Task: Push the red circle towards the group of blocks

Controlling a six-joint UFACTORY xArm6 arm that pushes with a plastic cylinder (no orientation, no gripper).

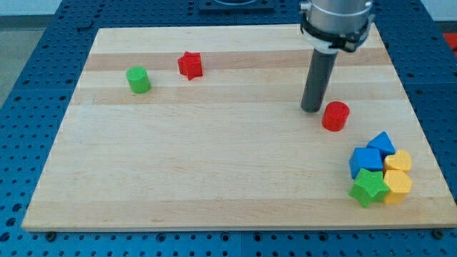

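1. Tip (311,108) sits on the board just to the upper left of the red circle (335,116), close beside it; you cannot tell whether the two are touching. You have no jaws to read here: the arm ends in a plain rod, so nothing opens, closes or holds.

2. Red circle lies right of centre, apart from the group at the view's bottom right: two blue blocks (372,155), two yellow blocks (398,174) and a green star (367,187).

3. Your line is good. The group lies down and to the right of the circle, and the tip is on the opposite side, so push along that diagonal.

4. Keep the push through the circle's middle. A round block probably slips off a thin rod if you strike it off-centre, so correct early.

5. Ease off as the circle nears the upper blue block, or you may scatter the group toward the board's (214,178) right edge.

6. Nothing stands between circle and group. The green cylinder (138,79) and red star (190,65) sit well apart at the upper left, out of your way.
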